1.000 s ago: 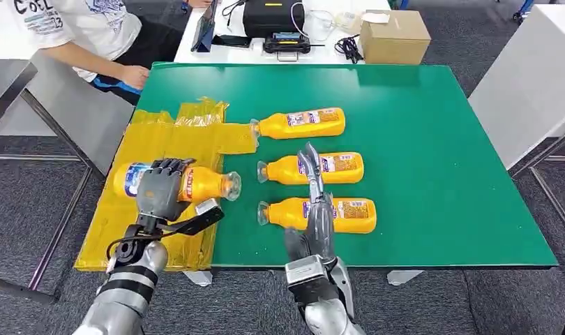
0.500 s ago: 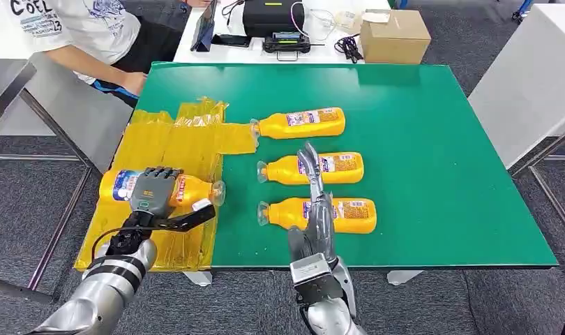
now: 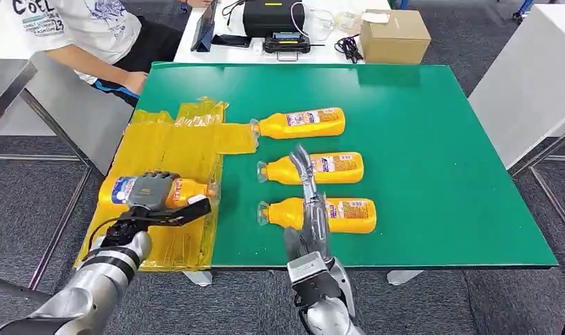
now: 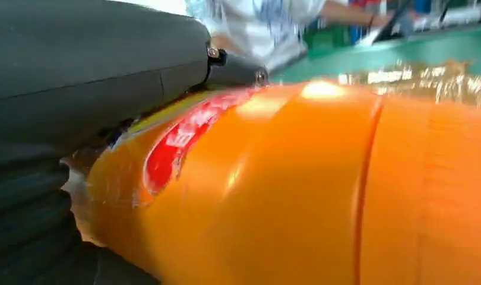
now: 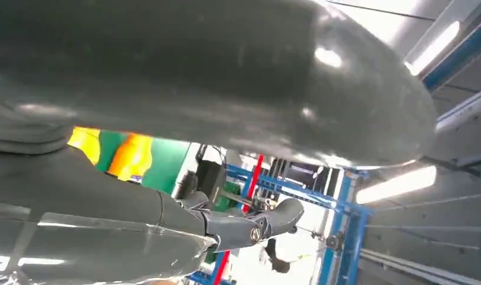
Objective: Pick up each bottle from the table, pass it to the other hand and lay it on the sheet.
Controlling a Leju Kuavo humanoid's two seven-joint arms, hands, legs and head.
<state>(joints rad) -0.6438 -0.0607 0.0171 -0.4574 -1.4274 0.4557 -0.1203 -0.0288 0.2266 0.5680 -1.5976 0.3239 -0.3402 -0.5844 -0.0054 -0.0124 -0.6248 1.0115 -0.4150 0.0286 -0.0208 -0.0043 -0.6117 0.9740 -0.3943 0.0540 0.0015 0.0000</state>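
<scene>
In the head view, the left hand [image 3: 151, 192] grips an orange bottle [image 3: 157, 190] lying on its side on the yellow sheet [image 3: 171, 150], which covers the left end of the green counter [image 3: 440, 153] and hangs over its edge. The bottle's clear mouth points toward the counter's middle. Right of the sheet, three more orange bottles lie on bare green in a column, mouths toward the sheet: the far bottle [image 3: 300, 123] touching the sheet's edge, the middle bottle [image 3: 335, 167], and the near bottle [image 3: 346, 215]. The right hand [image 3: 309, 209] is raised before the middle and near bottles, fingers straight and empty. Beyond the sheet's far corner a person [image 3: 77, 31] leans at the counter.

In the left wrist view, the held bottle [image 4: 297, 190] sits against the grey palm, its red label under the index finger.

In the right wrist view, the right hand's dark fingers [image 5: 250, 225] extend freely, holding nothing.
</scene>
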